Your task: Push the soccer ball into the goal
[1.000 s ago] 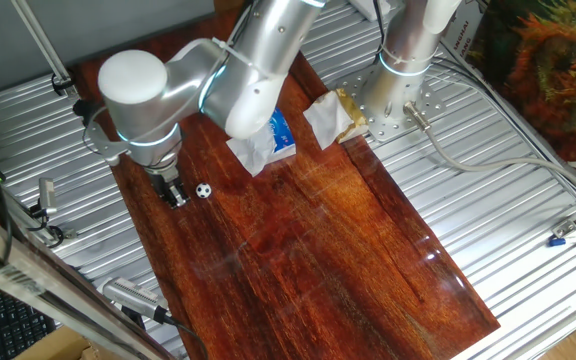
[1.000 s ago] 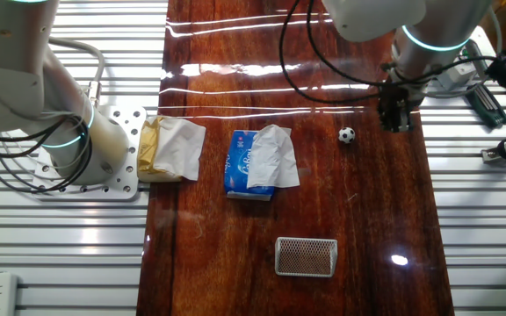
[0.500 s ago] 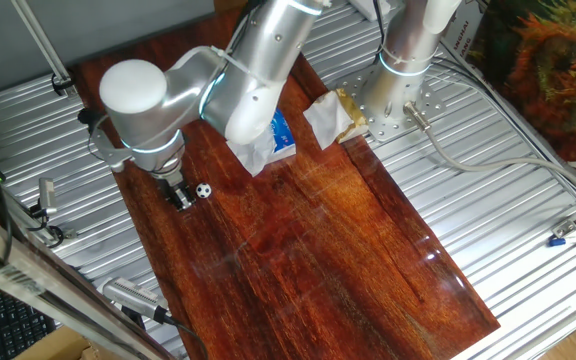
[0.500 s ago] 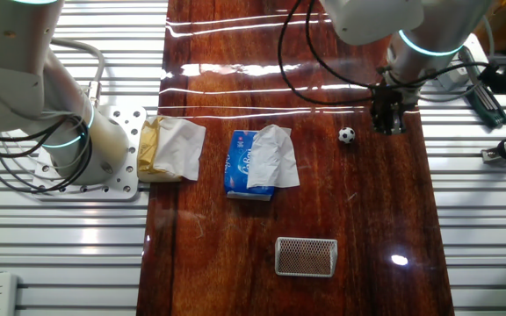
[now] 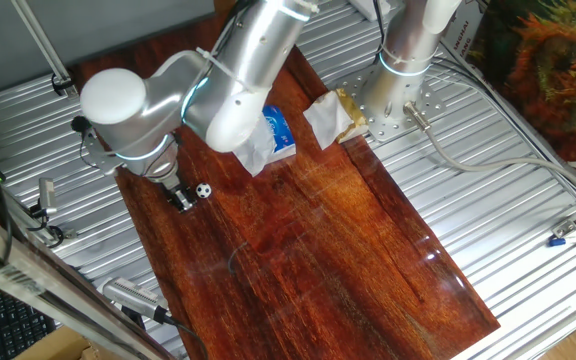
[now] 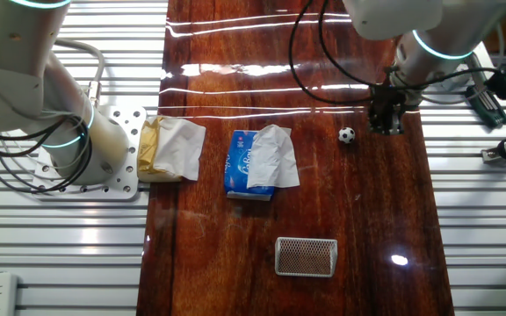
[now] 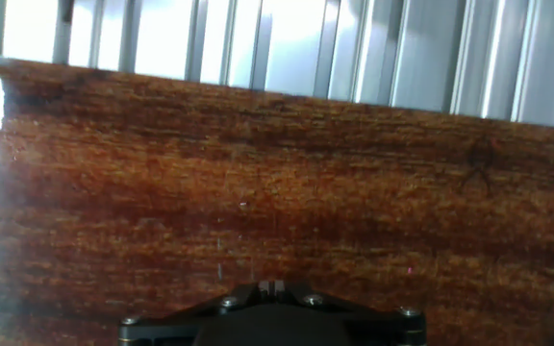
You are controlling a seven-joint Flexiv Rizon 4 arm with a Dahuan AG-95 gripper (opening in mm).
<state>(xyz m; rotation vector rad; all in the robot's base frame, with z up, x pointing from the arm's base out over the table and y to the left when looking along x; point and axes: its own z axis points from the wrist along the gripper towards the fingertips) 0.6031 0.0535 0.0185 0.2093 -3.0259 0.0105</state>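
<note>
1. The gripper [image 6: 386, 122] points down at the wooden board [image 6: 235, 254], just right of the soccer ball [image 6: 347, 135]; its fingers appear pressed together.
2. The soccer ball [image 5: 202, 189] lies on the board near its right edge, apart from the fingertips.
3. The goal [image 6: 306, 256] sits nearer the camera, well apart from the ball.
4. A blue tissue packet [image 6: 244, 165] lies left of the ball.
5. The hand view shows bare wood grain, the metal rails beyond the board and the gripper.
</note>
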